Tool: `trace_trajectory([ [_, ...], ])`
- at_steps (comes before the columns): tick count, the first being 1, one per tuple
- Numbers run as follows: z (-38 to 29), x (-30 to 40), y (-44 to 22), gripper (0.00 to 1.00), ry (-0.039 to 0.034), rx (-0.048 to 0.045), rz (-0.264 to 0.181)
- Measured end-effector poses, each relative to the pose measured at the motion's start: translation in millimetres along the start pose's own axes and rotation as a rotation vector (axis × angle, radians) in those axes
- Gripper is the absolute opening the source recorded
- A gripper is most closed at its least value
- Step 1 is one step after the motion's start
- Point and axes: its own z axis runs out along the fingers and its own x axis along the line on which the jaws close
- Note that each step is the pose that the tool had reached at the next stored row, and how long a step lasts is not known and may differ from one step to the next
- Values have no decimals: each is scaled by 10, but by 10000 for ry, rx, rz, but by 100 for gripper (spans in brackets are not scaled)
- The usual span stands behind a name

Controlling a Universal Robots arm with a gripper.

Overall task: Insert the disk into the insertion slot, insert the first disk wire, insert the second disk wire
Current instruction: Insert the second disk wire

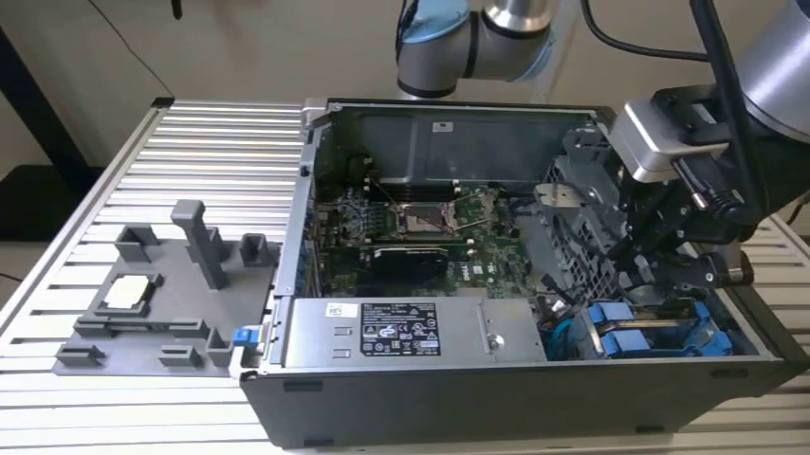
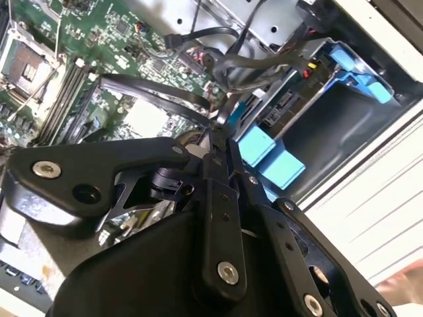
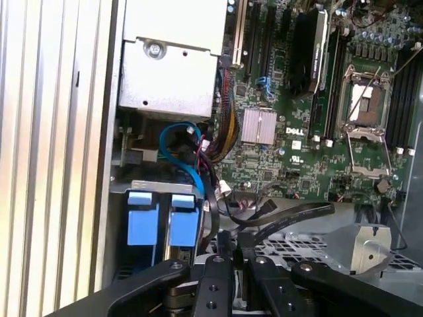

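Note:
Two blue carriers sit side by side in the drive bay at the case's front corner, on the exterior view's right. The disk (image 1: 612, 315) (image 3: 185, 224) (image 2: 254, 145) looks to be the one nearer the motherboard, seated in its slot. My gripper (image 1: 652, 270) (image 2: 221, 148) (image 3: 232, 247) reaches down into the case right beside that carrier. Its fingers look shut on a thin black wire (image 2: 228, 109) that runs toward the drive's connector edge (image 2: 285, 105). A blue data cable (image 3: 188, 155) loops above the carriers.
The open computer case (image 1: 291, 313) lies on a slatted metal table (image 1: 190, 142). Inside are the motherboard (image 1: 418, 223), the power supply (image 1: 393, 332) and a perforated drive cage (image 1: 576, 237). A grey fixture tray (image 1: 152, 303) sits on the exterior view's left. Loose black flat cables (image 3: 291, 214) cross near the fingers.

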Motion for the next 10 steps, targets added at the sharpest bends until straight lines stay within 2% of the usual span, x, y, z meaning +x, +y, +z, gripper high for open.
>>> trace_trajectory([
  [5, 13, 91, -40, 16, 2, 0, 0],
  [10, 52, 152, -63, 16, 9, 3, 3],
])
